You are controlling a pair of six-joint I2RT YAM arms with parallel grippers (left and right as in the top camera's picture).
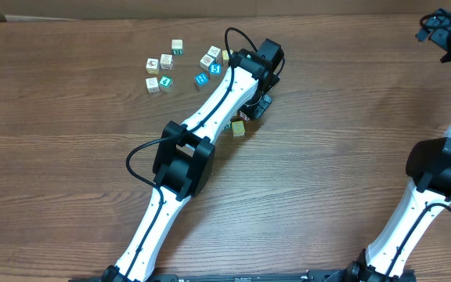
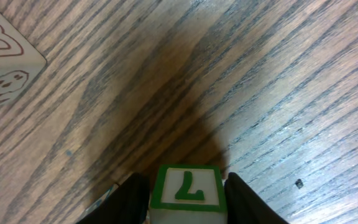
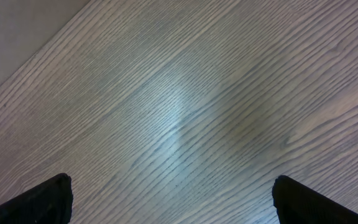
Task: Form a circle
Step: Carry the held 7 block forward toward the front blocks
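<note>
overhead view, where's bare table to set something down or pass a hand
Widest bare patch: the table between the left arm and the right arm. Also free: the near-left corner, outside the left arm. Crowded: the cube cluster by the far edge and the few cubes beside the left arm.
</note>
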